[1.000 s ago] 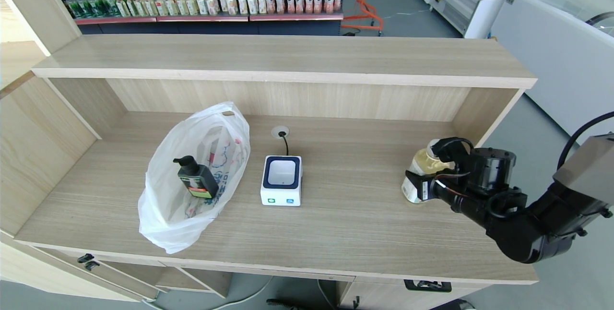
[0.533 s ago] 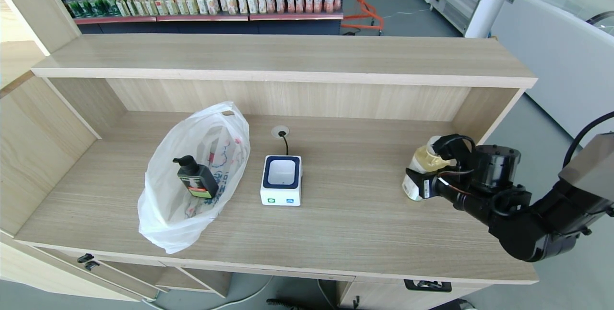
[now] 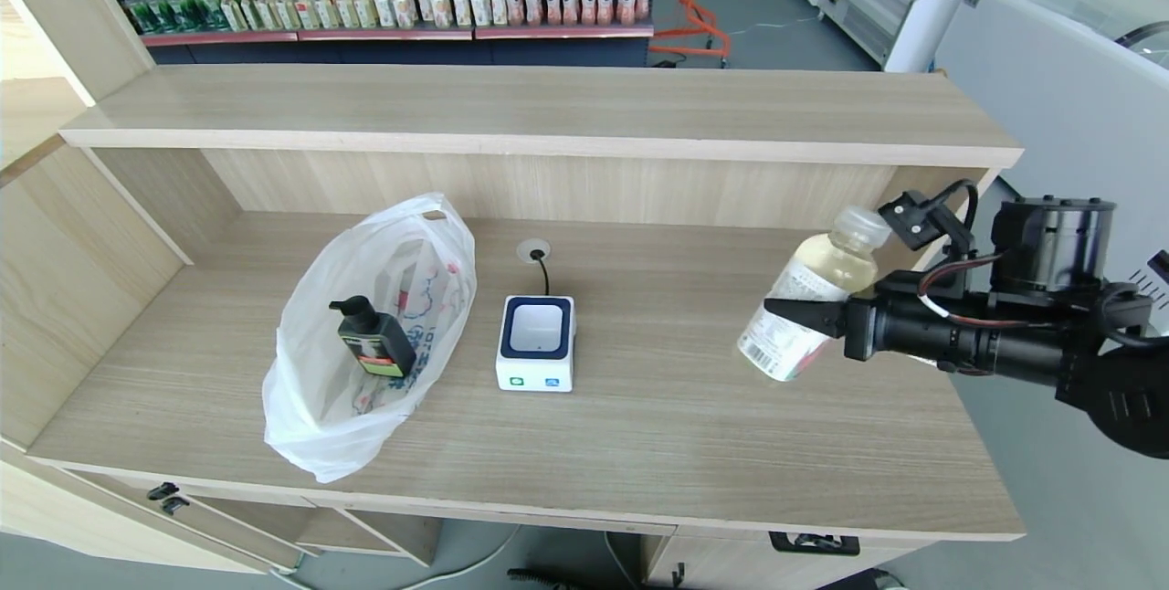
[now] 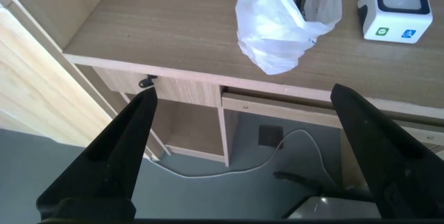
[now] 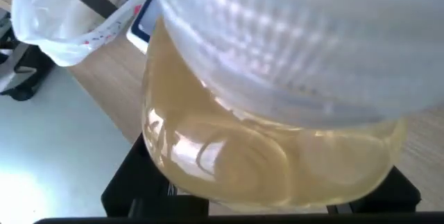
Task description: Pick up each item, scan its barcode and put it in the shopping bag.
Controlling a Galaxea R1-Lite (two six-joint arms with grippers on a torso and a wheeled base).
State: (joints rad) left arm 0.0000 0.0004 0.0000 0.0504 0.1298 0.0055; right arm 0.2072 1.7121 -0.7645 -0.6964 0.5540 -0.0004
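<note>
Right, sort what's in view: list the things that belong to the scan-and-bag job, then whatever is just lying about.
Part of the job:
- drink bottle, held off the counter by the right gripper
- scanner
- shopping bag
- pump bottle, already in the bag

Just lying about:
- drinks shelf
- orange rack
- chest freezers

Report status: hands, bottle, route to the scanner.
Right hand shut on bottle, held tilted above counter's right side. Left hand open, raised before the counter front. Bare counter between bottle and scanner; pump bottle already in shopping bag.
</note>
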